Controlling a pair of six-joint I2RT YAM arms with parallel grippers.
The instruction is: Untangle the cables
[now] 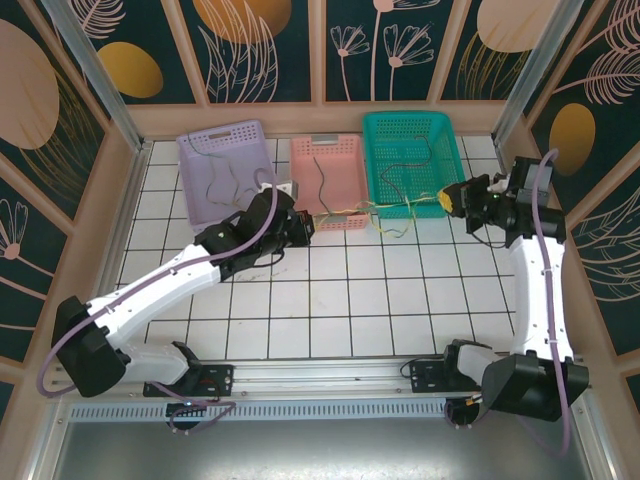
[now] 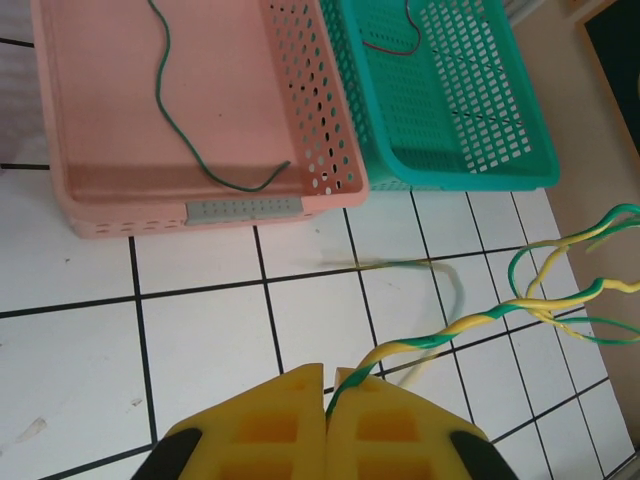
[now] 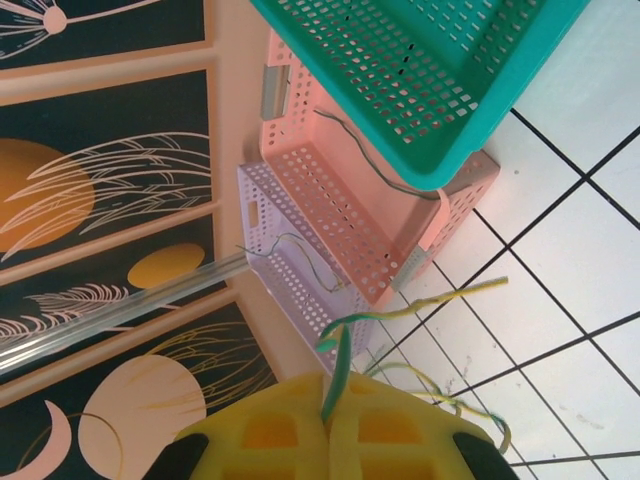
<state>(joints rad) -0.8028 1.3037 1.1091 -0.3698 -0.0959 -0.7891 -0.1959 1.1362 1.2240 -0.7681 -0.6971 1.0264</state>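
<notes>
Done: single cables (image 2: 250, 188) lie in the lilac basket (image 1: 222, 131), pink basket (image 2: 310, 100) and teal basket (image 2: 480, 120).
Left: yellow-green pair (image 2: 450, 330), twisted, stretched over the tiles (image 1: 350, 300) before the baskets.
Left gripper (image 2: 327, 400): clenched on one end, arm reaching forward.
Right gripper (image 3: 328, 400): clenched on the other end, arm bent inward.

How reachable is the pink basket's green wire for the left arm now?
Probably yes: the pink basket lies open-topped just ahead, nothing over the green wire. But the left gripper is shut on the twisted yellow-green cables.
</notes>
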